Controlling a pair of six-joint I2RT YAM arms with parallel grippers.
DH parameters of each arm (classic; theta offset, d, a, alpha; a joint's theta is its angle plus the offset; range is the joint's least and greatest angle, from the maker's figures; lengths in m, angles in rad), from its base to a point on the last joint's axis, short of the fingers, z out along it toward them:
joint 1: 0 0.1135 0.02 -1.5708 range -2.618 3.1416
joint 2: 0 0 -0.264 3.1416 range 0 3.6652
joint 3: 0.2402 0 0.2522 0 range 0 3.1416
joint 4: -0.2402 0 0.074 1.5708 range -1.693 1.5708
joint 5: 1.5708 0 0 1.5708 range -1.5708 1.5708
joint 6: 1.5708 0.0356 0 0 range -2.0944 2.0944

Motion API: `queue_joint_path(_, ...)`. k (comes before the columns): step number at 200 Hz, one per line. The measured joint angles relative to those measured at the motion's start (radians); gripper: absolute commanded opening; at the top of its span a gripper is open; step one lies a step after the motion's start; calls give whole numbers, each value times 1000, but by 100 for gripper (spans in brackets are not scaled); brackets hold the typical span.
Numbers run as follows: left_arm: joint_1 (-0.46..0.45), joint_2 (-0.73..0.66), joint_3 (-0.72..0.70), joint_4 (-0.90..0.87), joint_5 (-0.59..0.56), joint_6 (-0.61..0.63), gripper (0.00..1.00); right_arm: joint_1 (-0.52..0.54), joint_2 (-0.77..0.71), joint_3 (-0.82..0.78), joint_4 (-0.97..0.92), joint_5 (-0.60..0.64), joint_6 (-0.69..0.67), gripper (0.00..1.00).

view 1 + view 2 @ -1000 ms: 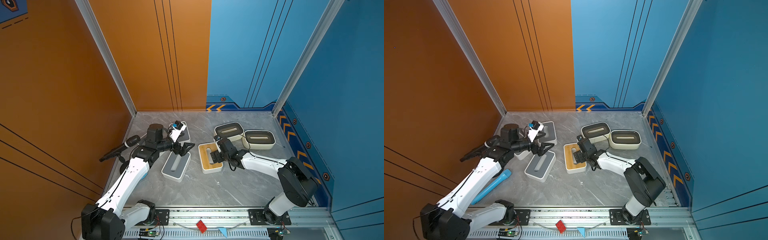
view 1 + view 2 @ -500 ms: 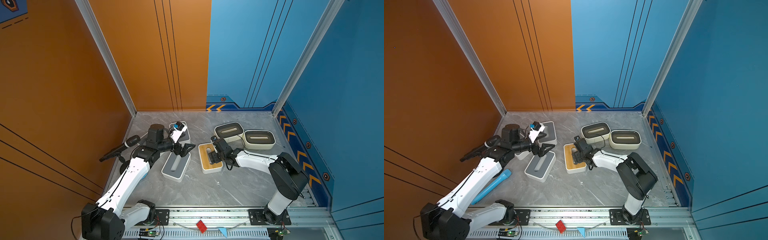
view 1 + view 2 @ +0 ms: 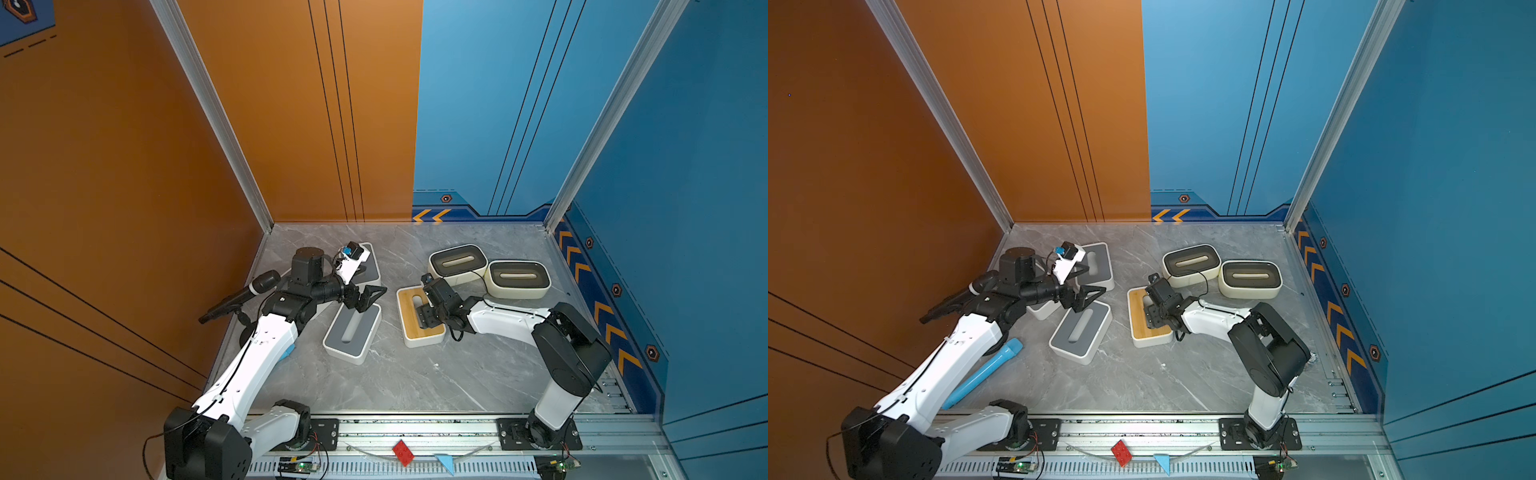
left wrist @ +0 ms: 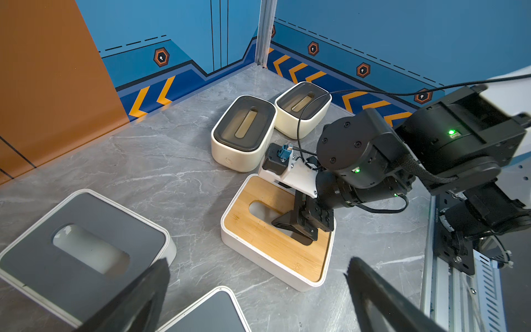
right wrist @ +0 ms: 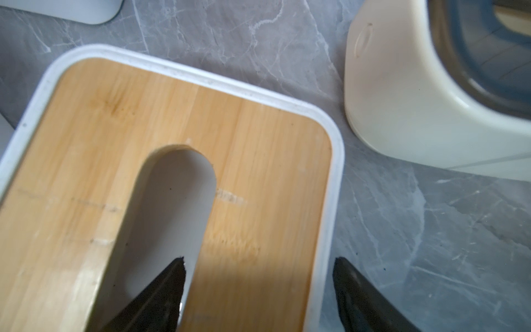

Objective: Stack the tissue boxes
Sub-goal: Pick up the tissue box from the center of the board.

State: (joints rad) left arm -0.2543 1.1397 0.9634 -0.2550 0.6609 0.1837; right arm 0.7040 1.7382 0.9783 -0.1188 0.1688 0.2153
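Observation:
The bamboo-topped white tissue box (image 3: 422, 336) (image 3: 1150, 332) (image 4: 275, 250) lies mid-floor. My right gripper (image 3: 426, 313) (image 5: 258, 263) is down on it, open: one finger in the oval slot, the other just outside the white rim (image 5: 334, 178). My left gripper (image 3: 368, 297) (image 4: 257, 261) hovers open and empty over a grey-topped box (image 3: 352, 334) (image 4: 80, 247). A second grey-topped box (image 3: 371, 266) lies behind it, and a third (image 3: 1044, 309) is mostly hidden under the left arm. Two cream boxes with dark tops (image 3: 457, 261) (image 3: 518, 279) sit side by side at the back right.
A blue cylinder (image 3: 984, 370) lies on the floor by the left wall, under the left arm. A black microphone-shaped object (image 3: 241, 295) leans at the left wall. The rail (image 3: 415, 432) with a red brick (image 3: 402, 451) runs along the front edge. Walls enclose three sides.
My right gripper's jaws have narrowed around the bamboo lid's side strip, and the right arm's elbow has drawn in a little. The left arm and all boxes have stayed put.

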Motion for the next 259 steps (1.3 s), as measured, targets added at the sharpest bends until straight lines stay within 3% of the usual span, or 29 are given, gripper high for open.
queue_joint_path(60, -2, 4, 0, 0, 3, 0, 98, -37, -14, -14, 12, -20, 26, 74)
queue_joint_path(83, -11, 5, 0, 0, 2, 0, 98, -37, -24, -21, 18, -28, 28, 68)
queue_joint_path(203, -44, 7, 0, 0, -14, 4, 98, -37, -68, -39, 33, -35, 29, 65)
queue_joint_path(259, -61, 7, 0, -6, -28, 11, 98, -35, -68, -39, 32, -38, 29, 58)
